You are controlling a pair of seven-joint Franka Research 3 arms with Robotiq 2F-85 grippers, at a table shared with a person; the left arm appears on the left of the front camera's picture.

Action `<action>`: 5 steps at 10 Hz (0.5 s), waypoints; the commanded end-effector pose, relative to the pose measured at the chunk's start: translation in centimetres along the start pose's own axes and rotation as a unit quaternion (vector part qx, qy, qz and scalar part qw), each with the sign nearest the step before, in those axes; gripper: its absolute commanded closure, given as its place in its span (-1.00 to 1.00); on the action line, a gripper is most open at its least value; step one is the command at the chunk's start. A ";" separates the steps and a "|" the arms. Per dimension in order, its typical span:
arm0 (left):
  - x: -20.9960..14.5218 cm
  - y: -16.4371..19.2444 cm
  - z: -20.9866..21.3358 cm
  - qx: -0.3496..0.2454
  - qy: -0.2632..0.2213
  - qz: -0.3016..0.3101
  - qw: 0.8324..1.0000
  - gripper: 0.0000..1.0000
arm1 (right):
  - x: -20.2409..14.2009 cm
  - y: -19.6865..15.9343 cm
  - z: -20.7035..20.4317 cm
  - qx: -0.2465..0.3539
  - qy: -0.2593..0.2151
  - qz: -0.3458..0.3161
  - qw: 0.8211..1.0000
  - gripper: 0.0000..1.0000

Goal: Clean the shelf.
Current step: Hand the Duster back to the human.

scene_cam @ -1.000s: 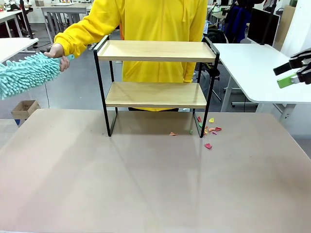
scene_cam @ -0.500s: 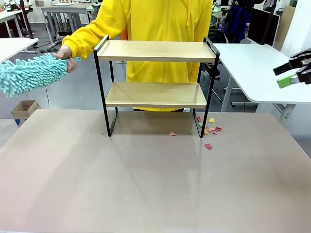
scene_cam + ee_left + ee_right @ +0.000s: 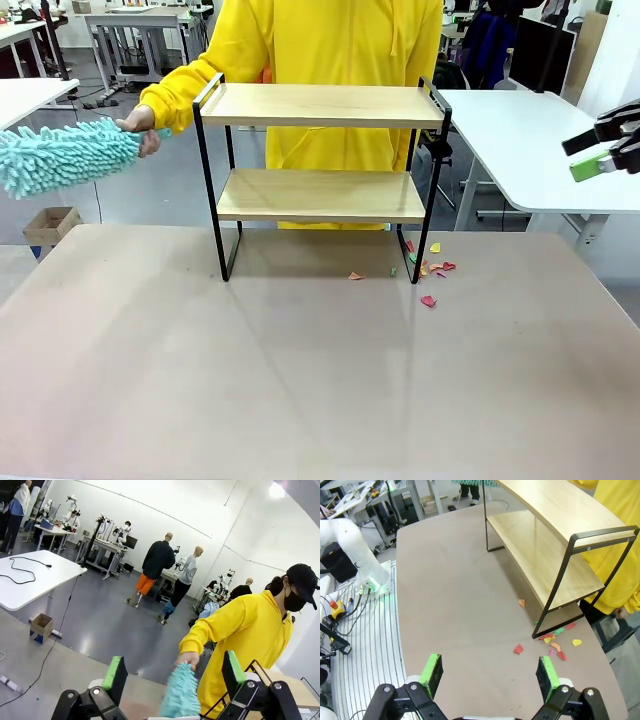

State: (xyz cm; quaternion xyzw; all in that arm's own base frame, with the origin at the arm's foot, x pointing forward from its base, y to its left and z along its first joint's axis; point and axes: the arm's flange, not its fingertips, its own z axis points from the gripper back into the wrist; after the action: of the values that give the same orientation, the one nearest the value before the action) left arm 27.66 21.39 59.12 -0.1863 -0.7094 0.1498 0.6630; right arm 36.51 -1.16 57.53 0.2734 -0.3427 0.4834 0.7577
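Observation:
The shelf point(image 3: 320, 195) stands at the far middle of the table, with two light wooden boards in a thin black frame, both boards bare. Behind it a person in a yellow hoodie holds a turquoise fluffy duster point(image 3: 62, 157) out to the shelf's left, level with the top board. Coloured paper scraps point(image 3: 432, 270) lie on the table by the shelf's right foot. My right gripper point(image 3: 592, 152) hovers open off the table's right side, and the right wrist view has it point(image 3: 489, 675) above the tabletop, facing the shelf point(image 3: 545, 535) and scraps point(image 3: 555, 642). My left gripper point(image 3: 174, 680) is open, with the duster point(image 3: 180, 700) beyond it.
The beige tabletop point(image 3: 300, 370) stretches wide in front of the shelf. White tables point(image 3: 530, 140) stand to the right and far left. A cardboard box point(image 3: 50, 228) sits on the floor at left. A white arm base point(image 3: 357, 550) stands at the table's near edge.
The person's hand has brought the duster to the right, closer to the shelf's top-left corner. My left gripper has moved a little sideways and up; my right gripper has not moved.

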 end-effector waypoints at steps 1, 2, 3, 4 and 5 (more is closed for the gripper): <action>-0.2 -0.1 0.2 -0.003 -0.005 0.009 1.000 -1.00 | 0.0 -0.1 0.1 0.002 -0.002 0.004 1.000 -1.00; -0.2 -0.1 0.2 -0.003 -0.005 0.009 1.000 -1.00 | 0.0 -0.1 0.1 0.002 -0.002 0.004 1.000 -1.00; -0.2 -0.1 0.2 -0.003 -0.005 0.009 1.000 -1.00 | 0.0 -0.1 0.1 0.002 -0.002 0.004 1.000 -1.00; -0.2 -0.1 0.2 -0.003 -0.005 0.009 1.000 -1.00 | 0.0 -0.1 0.1 0.002 -0.002 0.004 1.000 -1.00; -0.2 -0.1 0.2 -0.003 -0.005 0.009 1.000 -1.00 | 0.0 -0.1 0.1 0.002 -0.002 0.004 1.000 -1.00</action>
State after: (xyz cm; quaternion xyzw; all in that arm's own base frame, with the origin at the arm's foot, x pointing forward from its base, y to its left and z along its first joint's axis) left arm 27.59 21.46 59.12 -0.1856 -0.7099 0.1513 0.6624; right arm 36.51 -1.16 57.53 0.2734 -0.3427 0.4834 0.7577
